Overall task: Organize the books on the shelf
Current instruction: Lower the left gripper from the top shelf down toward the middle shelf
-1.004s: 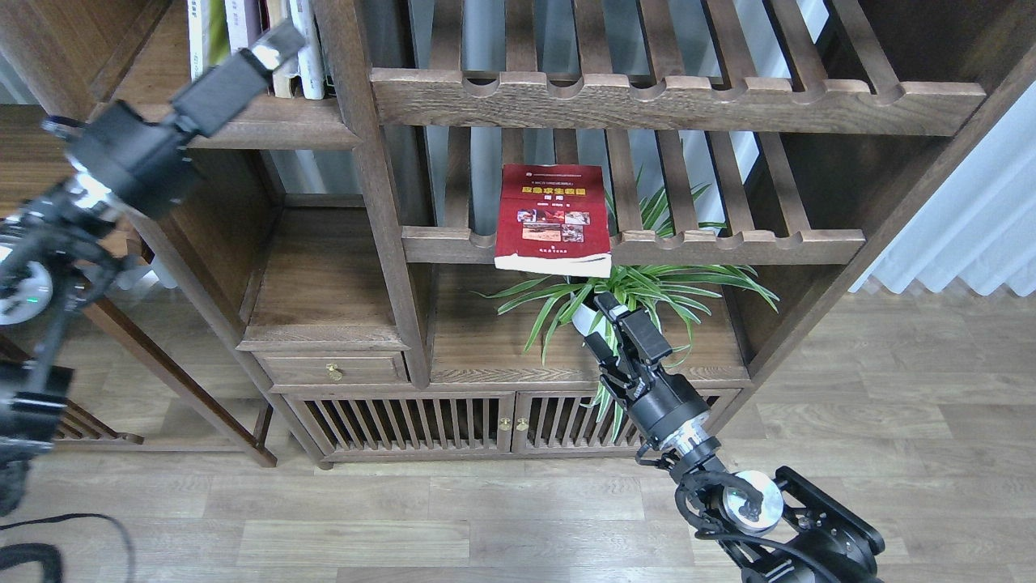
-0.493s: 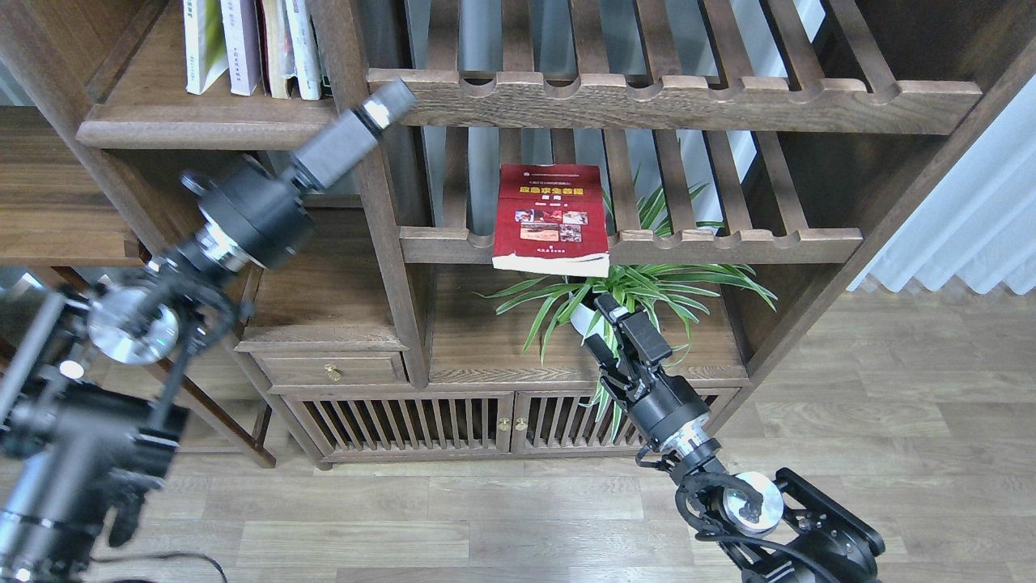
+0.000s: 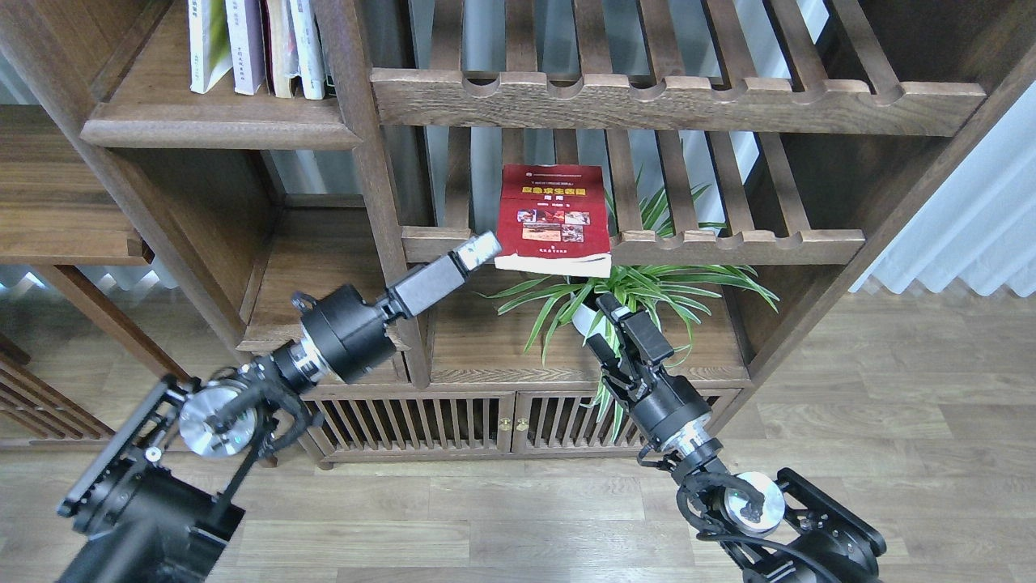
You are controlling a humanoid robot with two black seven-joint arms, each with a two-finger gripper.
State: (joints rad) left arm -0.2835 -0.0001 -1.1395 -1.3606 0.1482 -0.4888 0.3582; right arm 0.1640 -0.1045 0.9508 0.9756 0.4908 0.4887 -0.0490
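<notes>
The dark red book lies flat on the lower slatted rack, its front edge overhanging the rail. My left gripper looks shut and empty, with its tip just left of the red book's front left corner. Whether it touches the book is unclear. My right gripper is lower, in front of the plant and below the red book; its fingers are wide open. The yellow-green book and the pale lavender book stand upright with others on the solid brown shelf at the upper left.
A potted spider plant stands under the red book, against my right gripper. An upper slatted rack runs above. A vertical post divides the bookcase. A small drawer and slatted cabinet doors sit below.
My left arm has swung down and to the right, from the upper-left shelf to beside the red book. My right arm and the red book have not moved.
</notes>
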